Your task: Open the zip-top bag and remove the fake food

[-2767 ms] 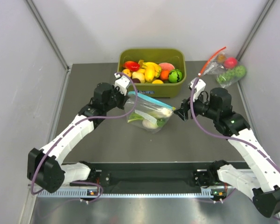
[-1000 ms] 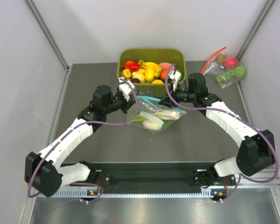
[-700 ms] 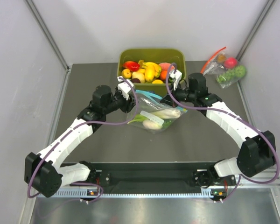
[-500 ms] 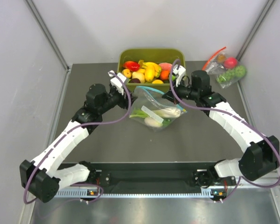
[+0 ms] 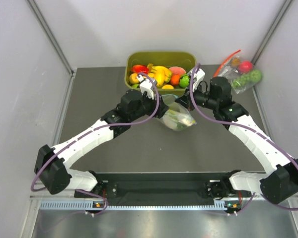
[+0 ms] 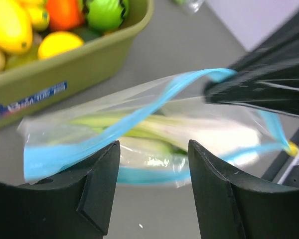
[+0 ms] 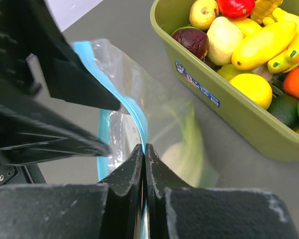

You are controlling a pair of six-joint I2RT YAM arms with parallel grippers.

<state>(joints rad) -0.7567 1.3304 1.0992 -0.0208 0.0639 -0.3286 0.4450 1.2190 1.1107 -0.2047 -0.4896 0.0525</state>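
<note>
Right pincer grips the blue-green strip of the clear crinkly zip-top bag, left pincer released near it; mouth parted, white-and-green plastic vegetables not yet out.

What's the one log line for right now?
left tool: open near zip-top bag | right tool: shut on bag's zip strip | fake food: inside bag
</note>
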